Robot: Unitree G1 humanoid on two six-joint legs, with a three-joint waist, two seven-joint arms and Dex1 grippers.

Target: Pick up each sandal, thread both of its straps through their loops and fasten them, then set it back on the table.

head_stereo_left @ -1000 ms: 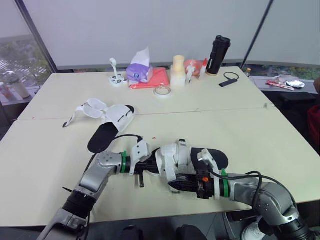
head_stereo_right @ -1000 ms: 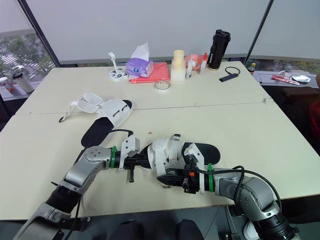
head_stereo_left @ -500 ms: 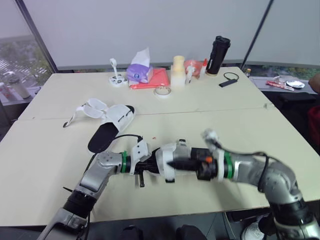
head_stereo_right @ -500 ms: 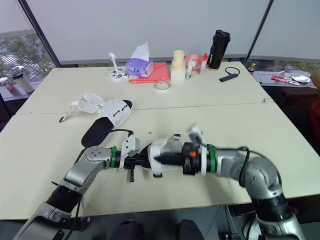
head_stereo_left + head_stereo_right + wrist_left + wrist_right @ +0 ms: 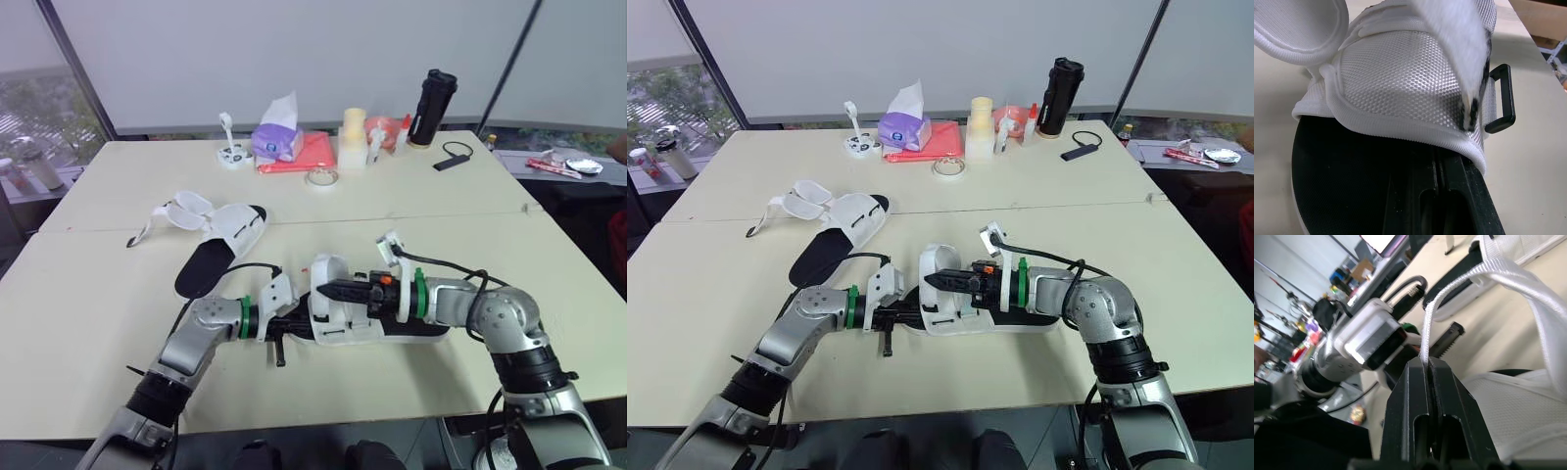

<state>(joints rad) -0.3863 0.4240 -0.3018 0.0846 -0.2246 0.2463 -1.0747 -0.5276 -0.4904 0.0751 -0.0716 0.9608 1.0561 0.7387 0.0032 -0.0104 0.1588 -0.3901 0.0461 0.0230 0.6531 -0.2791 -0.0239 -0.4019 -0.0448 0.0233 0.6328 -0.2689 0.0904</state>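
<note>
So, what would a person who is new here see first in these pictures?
Most likely the two claws meeting on the sandal at the near middle of the table: the left claw lies shut over its sole, and the right claw pinches its white strap. Next comes the second sandal, farther back on the left with loose straps, and then the black bottle at the far edge.

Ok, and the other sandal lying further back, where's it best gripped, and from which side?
Probably by that sandal's bare black heel end, coming from the near side. That end points toward the robot and lies flat and uncovered, while the white upper and loose straps sit at the far end.
</note>
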